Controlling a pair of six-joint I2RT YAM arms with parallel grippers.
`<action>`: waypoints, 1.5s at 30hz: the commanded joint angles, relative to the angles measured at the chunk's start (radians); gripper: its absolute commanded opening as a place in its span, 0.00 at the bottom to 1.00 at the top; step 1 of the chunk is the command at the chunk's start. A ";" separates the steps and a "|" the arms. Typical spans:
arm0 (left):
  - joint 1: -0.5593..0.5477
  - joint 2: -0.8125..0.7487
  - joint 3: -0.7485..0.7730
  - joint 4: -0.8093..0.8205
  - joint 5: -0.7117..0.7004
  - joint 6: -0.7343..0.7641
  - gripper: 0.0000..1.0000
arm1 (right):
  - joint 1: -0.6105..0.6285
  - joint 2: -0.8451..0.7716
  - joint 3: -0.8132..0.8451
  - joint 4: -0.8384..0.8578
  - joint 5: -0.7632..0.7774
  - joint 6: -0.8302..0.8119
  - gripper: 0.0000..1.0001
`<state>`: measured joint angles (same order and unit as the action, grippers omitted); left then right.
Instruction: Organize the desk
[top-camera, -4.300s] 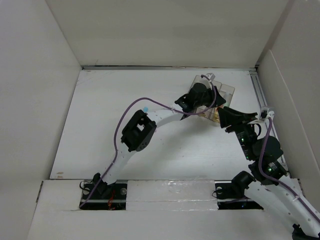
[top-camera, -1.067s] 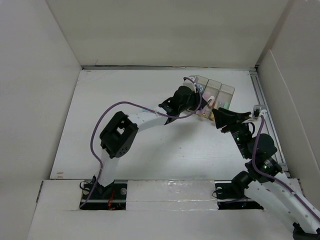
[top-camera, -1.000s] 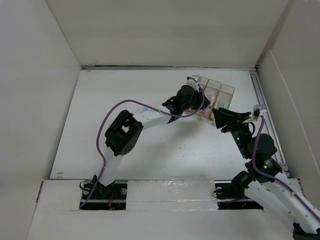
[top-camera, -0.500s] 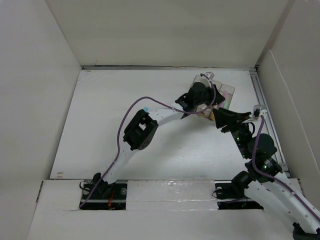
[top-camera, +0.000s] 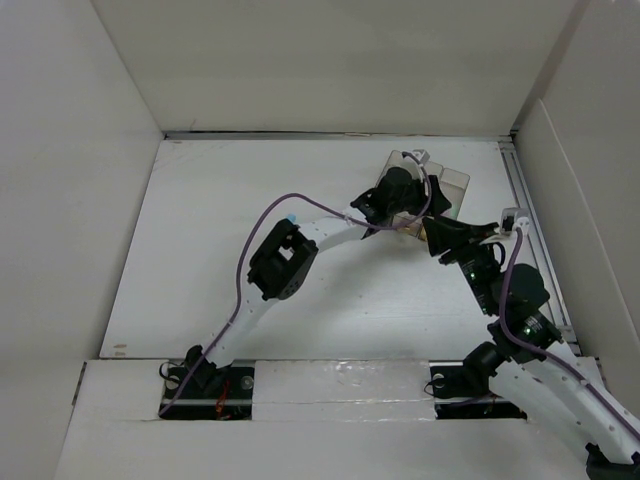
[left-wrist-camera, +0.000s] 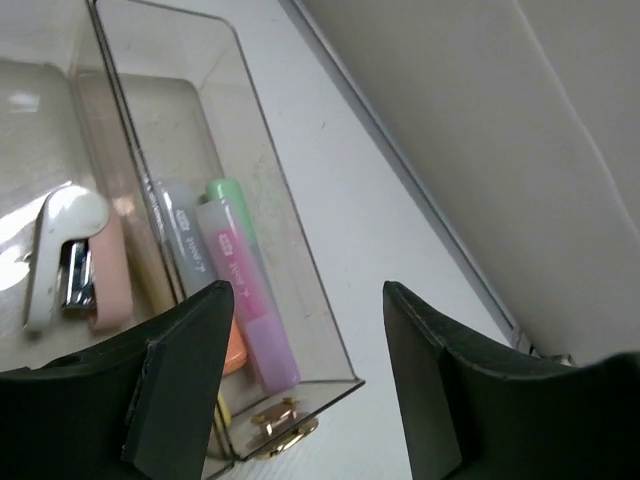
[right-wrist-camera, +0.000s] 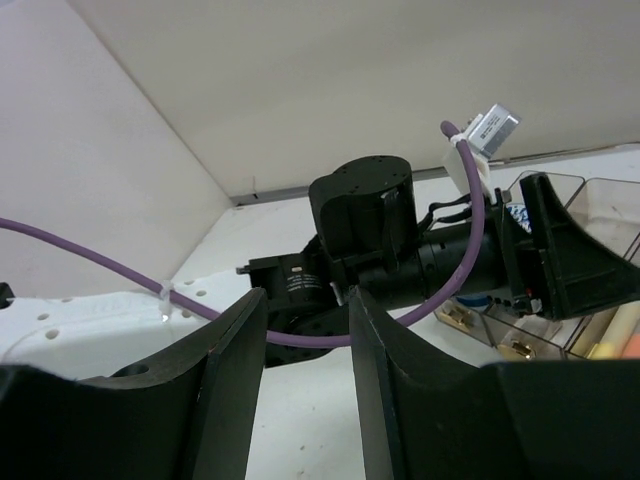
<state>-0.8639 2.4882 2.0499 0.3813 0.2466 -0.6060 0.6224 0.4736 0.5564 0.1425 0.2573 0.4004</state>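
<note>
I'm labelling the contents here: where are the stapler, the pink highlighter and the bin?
stapler (left-wrist-camera: 52, 250): left wrist view, on its white top.
pink highlighter (left-wrist-camera: 244, 300): left wrist view, on its labelled barrel.
bin (left-wrist-camera: 290, 230): left wrist view, on its clear side wall.

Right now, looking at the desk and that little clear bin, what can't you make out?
Top view: most of the bin and all its contents, covered by the left arm's wrist.
Left wrist view: an orange item, half behind the left fingers; unidentifiable.
Left wrist view: print on the pink highlighter, too small to read.
Right wrist view: the bin, cut off by the right edge.
</note>
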 joint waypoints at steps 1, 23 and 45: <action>0.018 -0.185 -0.071 -0.005 -0.035 0.089 0.56 | -0.001 -0.003 0.008 0.051 0.002 0.005 0.44; 0.442 -0.904 -1.240 0.018 -0.337 0.241 0.59 | -0.001 0.069 0.010 0.088 -0.046 0.005 0.47; 0.350 -0.723 -1.108 -0.223 -0.581 0.224 0.33 | -0.001 0.054 0.011 0.080 -0.039 0.000 0.47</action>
<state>-0.4702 1.7542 0.8993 0.2131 -0.2638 -0.3931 0.6224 0.5362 0.5564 0.1669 0.2276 0.4004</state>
